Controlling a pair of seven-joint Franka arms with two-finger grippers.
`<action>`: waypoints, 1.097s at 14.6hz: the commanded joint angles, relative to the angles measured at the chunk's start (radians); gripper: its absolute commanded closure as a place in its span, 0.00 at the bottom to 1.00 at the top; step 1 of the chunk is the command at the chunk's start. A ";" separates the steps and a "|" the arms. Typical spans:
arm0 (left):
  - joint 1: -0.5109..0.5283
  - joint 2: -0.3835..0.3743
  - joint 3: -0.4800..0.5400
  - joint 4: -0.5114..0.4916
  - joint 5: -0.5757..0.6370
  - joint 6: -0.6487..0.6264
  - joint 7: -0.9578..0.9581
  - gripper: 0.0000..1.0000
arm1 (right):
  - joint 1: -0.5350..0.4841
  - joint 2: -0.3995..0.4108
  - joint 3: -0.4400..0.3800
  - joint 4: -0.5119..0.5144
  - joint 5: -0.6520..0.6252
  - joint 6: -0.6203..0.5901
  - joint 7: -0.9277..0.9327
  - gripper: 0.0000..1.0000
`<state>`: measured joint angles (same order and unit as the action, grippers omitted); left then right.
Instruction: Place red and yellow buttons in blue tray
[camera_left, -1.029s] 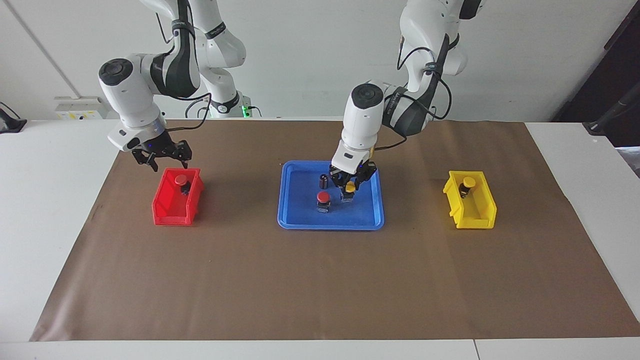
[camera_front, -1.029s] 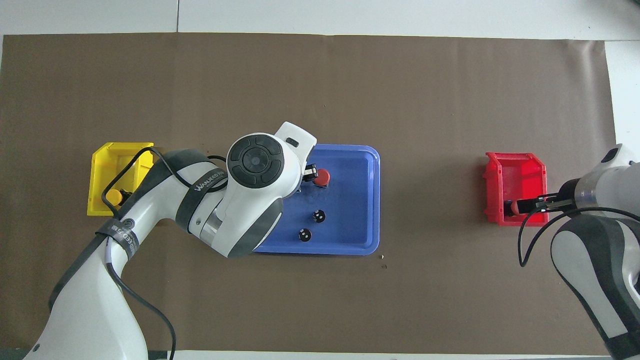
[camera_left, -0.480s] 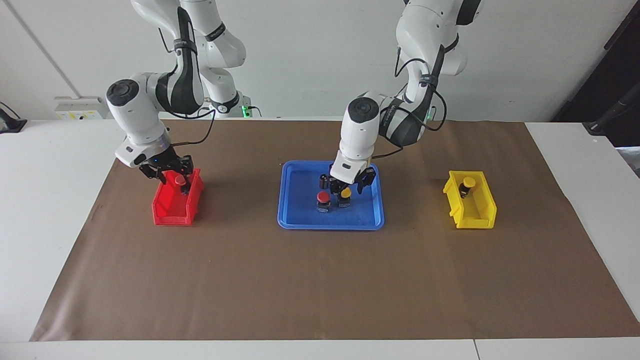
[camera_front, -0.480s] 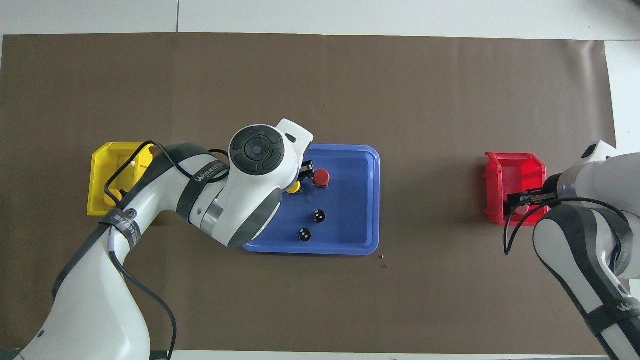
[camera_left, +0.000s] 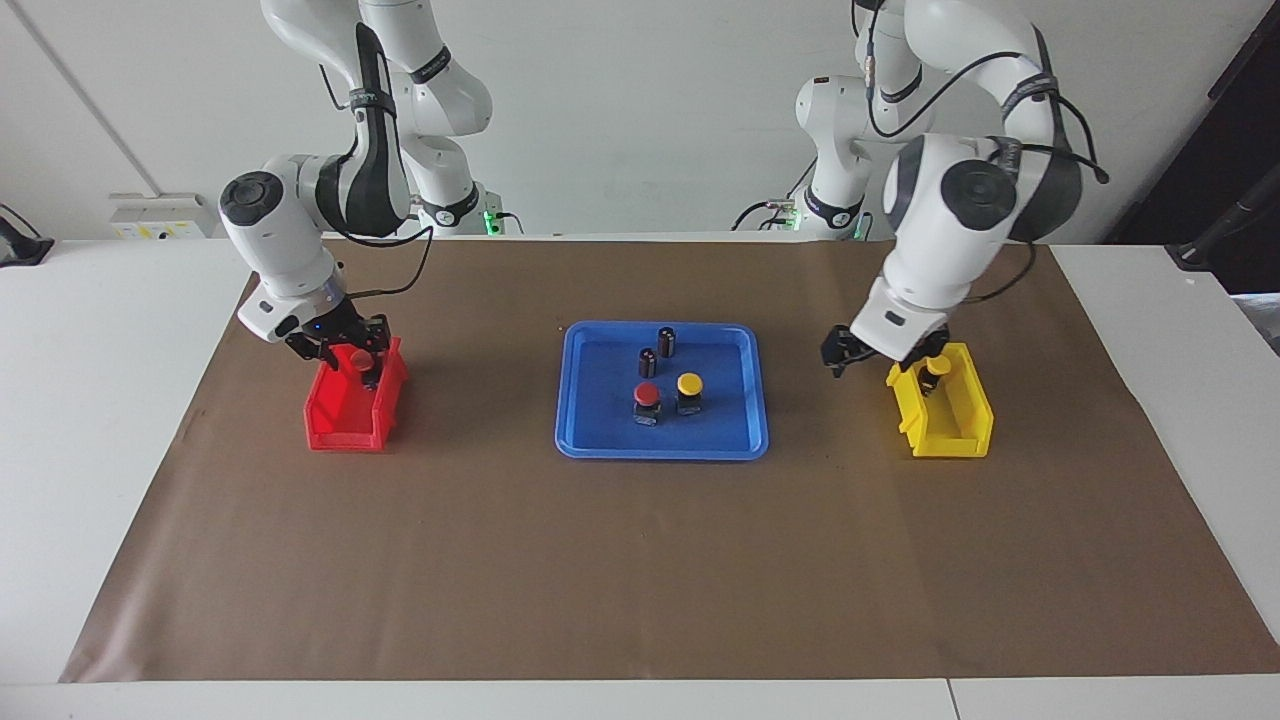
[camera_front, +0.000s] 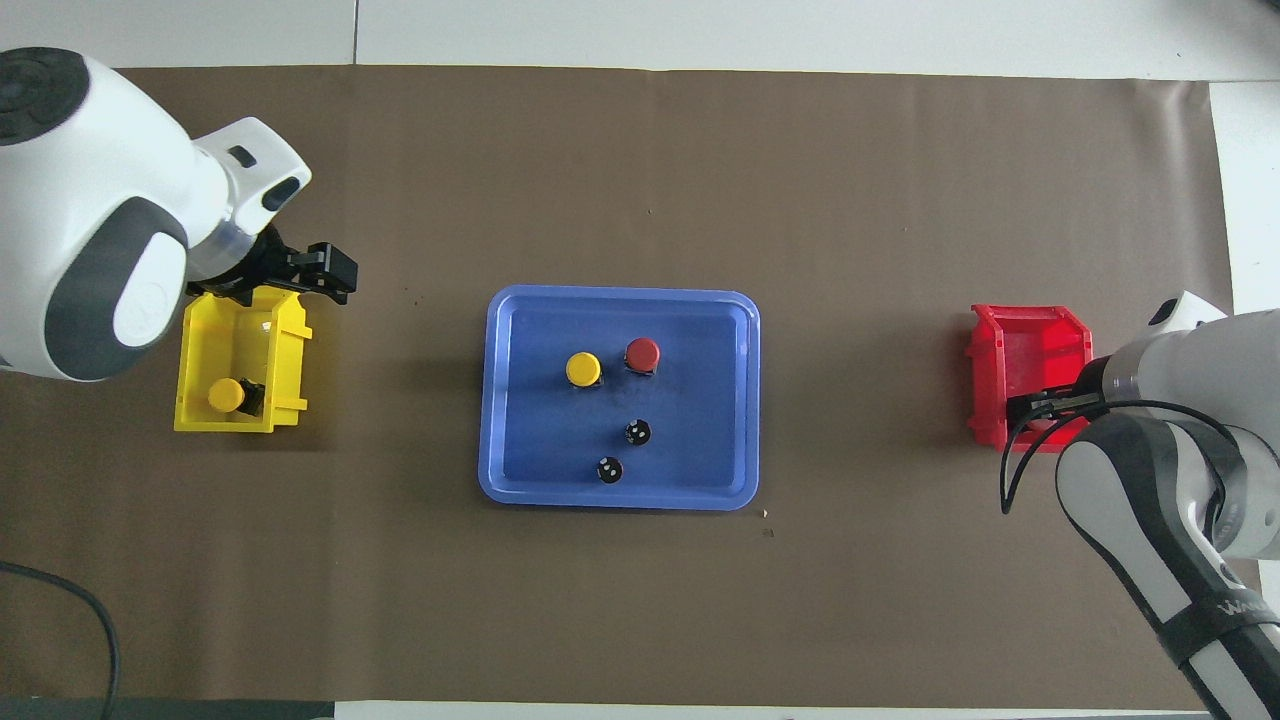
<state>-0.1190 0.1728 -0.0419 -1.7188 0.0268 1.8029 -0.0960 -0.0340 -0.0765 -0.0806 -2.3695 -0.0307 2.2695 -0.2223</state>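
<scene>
The left hand (camera_left: 885, 352) has let go of a yellow button (camera_left: 689, 385) in the blue tray (camera_left: 590, 440) and swung away toward its own end of the bench (camera_left: 120, 420). It now hangs open and empty over the yellow bin (camera_left: 960, 420), at the bin's edge facing the tray. That button stands upright in the tray, just on the left arm's side of a red button, the two close but apart. Two dark cylinders (camera_left: 657, 350) share the tray, nearer to the robots.

So half the job looks done: one button of each colour is in the tray. The second yellow button (camera_left: 935, 368) sits in the yellow bin at the end nearer the robots, and I judge that to be the left hand's next pick.

Meanwhile the right hand (camera_left: 345, 350) has come down into the red bin (camera_left: 335, 425) and narrowed its fingers around the second red button (camera_left: 360, 360). From the facing view the fingers seem to straddle the cap, but whether they truly grip it is hard to tell; the overhead view hides the button under the arm. The button has not been lifted.

If that grip holds, the remaining work is two short carries into the tray, where open floor remains on the side farther from the robots.
</scene>
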 joint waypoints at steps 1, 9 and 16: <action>0.117 -0.007 -0.016 0.024 -0.002 0.015 0.120 0.00 | -0.023 -0.023 0.010 -0.053 0.022 0.059 -0.049 0.36; 0.171 -0.111 -0.012 -0.327 -0.002 0.296 0.130 0.17 | -0.023 0.026 0.010 0.130 0.018 -0.126 -0.144 0.77; 0.168 -0.131 -0.012 -0.406 -0.004 0.308 0.121 0.40 | 0.236 0.162 0.028 0.564 0.020 -0.469 0.259 0.77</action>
<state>0.0375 0.0740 -0.0443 -2.0689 0.0260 2.0835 0.0298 0.0804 0.0140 -0.0595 -1.8894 -0.0173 1.8120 -0.1455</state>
